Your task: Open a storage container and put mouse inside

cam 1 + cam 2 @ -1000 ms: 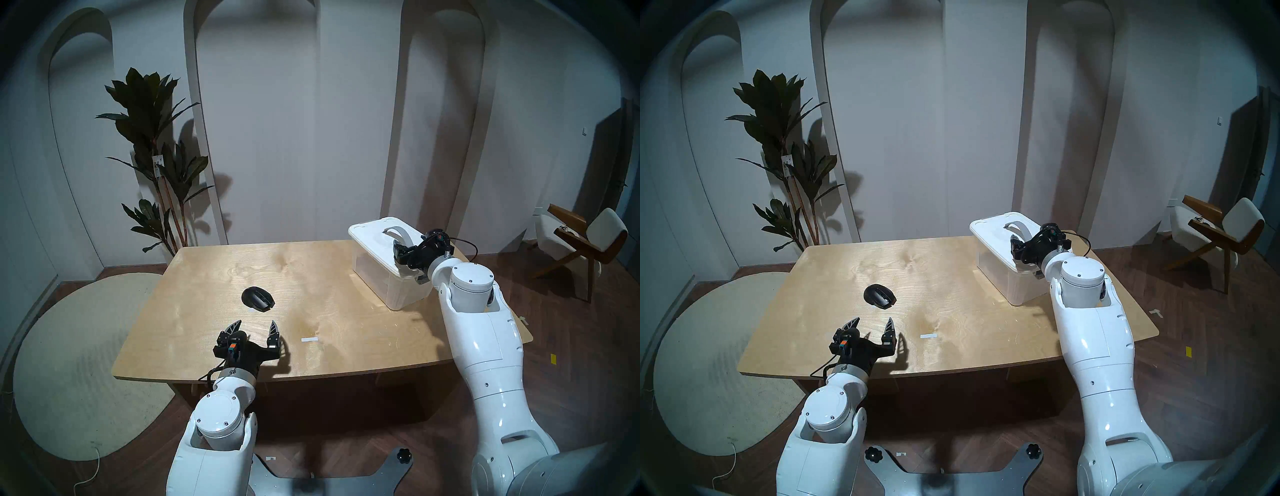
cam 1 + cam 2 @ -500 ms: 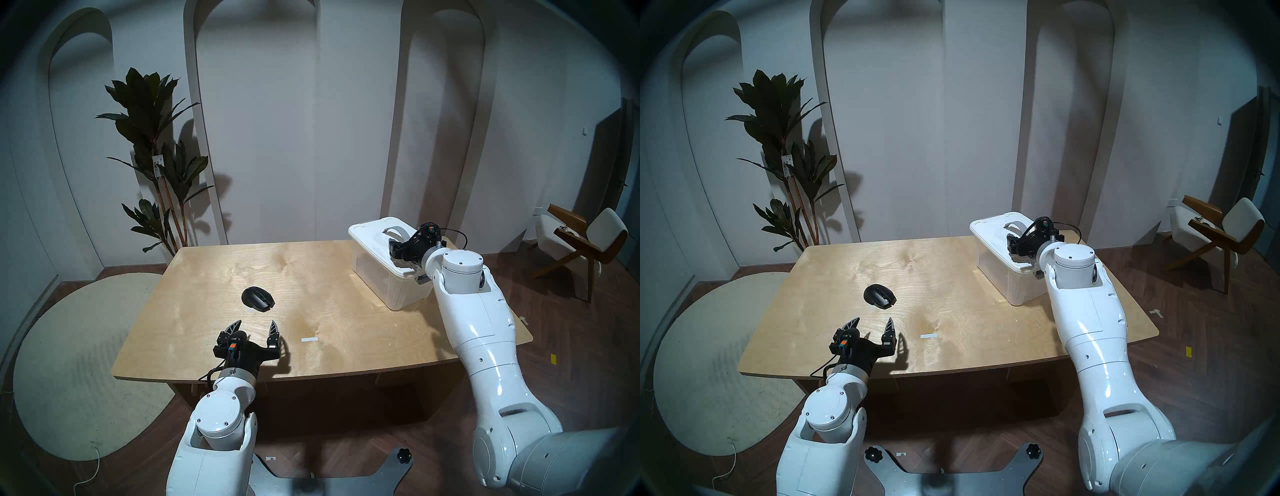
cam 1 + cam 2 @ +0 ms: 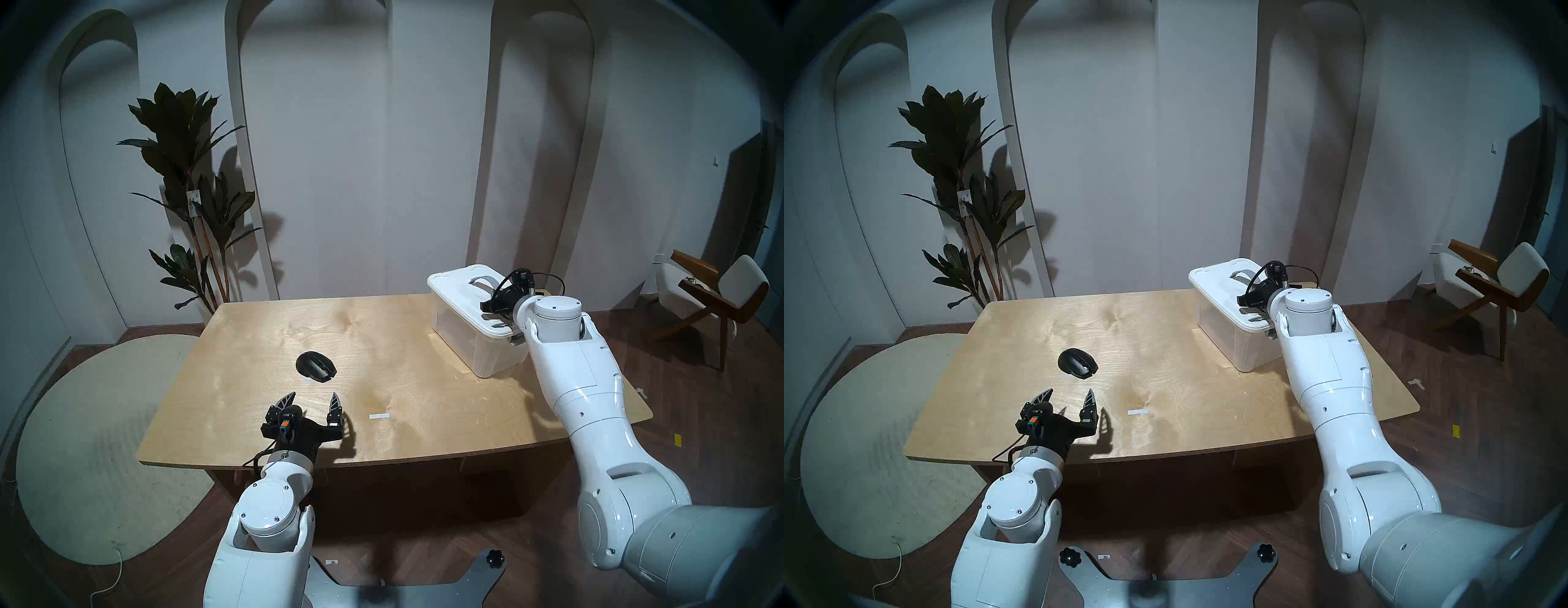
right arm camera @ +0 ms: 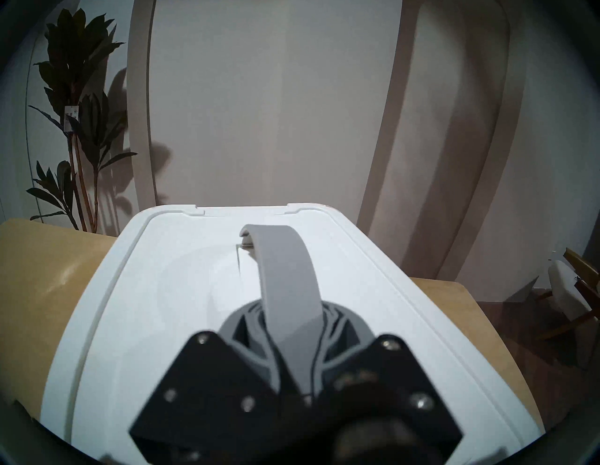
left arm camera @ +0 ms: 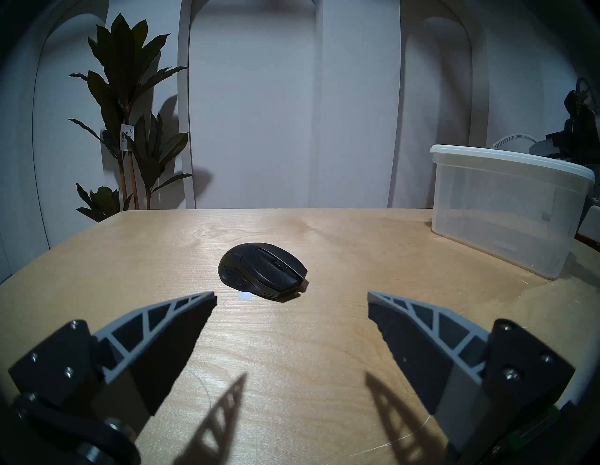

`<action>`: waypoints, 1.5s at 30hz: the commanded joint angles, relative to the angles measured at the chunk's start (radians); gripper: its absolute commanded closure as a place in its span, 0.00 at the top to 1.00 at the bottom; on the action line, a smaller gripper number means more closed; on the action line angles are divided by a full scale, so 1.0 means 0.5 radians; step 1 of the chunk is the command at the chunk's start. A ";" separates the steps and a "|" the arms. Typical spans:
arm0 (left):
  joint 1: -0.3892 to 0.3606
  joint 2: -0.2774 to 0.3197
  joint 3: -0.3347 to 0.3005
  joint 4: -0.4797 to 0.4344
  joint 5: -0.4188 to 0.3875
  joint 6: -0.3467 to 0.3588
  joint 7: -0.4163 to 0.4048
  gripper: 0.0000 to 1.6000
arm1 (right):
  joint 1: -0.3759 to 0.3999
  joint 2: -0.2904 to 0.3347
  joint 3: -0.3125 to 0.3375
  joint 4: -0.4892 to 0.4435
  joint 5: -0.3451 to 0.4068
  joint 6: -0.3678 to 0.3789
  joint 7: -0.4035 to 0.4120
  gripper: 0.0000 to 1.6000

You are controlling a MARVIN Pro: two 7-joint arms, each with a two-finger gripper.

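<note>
Gripping the grey arched handle (image 4: 285, 285), our right gripper (image 4: 293, 344) has its fingers wrapped around it on both sides; the handle's long axis runs toward twelve o'clock across the white lid (image 4: 136, 292) of the storage container (image 3: 475, 339), so lifting comes next, we judge. Our left gripper (image 5: 292, 298) hangs spread and empty, the mouse (image 5: 263, 274) on the bench (image 3: 263, 331) just beyond, at twelve o'clock.

the two head views look down from above the robot's shoulders across the tabletop (image 3: 382, 339) toward the arched wall, nearly the same picture twice. the left wrist view sits low, facing forward over the mouse (image 5: 262, 271). the right wrist view hangs close above the container's lid (image 4: 181, 292). all four share the plant (image 3: 186, 187) at the left.
</note>
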 commanded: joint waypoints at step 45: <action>-0.016 0.003 0.001 -0.040 -0.001 -0.010 0.000 1.00 | -0.317 0.072 0.358 -0.972 -0.177 -0.282 -0.519 0.00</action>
